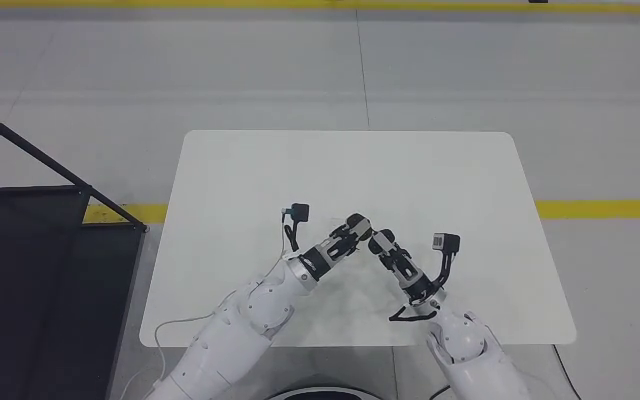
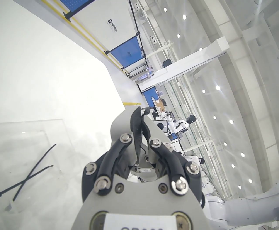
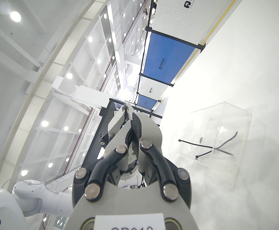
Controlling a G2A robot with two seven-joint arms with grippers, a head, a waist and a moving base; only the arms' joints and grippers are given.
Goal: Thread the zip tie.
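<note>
Tabletop (image 1: 400, 170) open beyond transparent box (image 3: 244, 135)

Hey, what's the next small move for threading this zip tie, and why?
Probably ease the right gripper a touch toward the left gripper and line up with the zip tie head. The left gripper is open just a crack, and the top view shows both grippers nearly touching.

A white table (image 1: 450, 180) is standing on a pale grey floor (image 1: 200, 70) that yellow lines (image 1: 590, 209) are crossing. Blue and white partition panels (image 3: 167, 63) are lining the hall, and round ceiling lights (image 3: 15, 16) are shining overhead.
</note>
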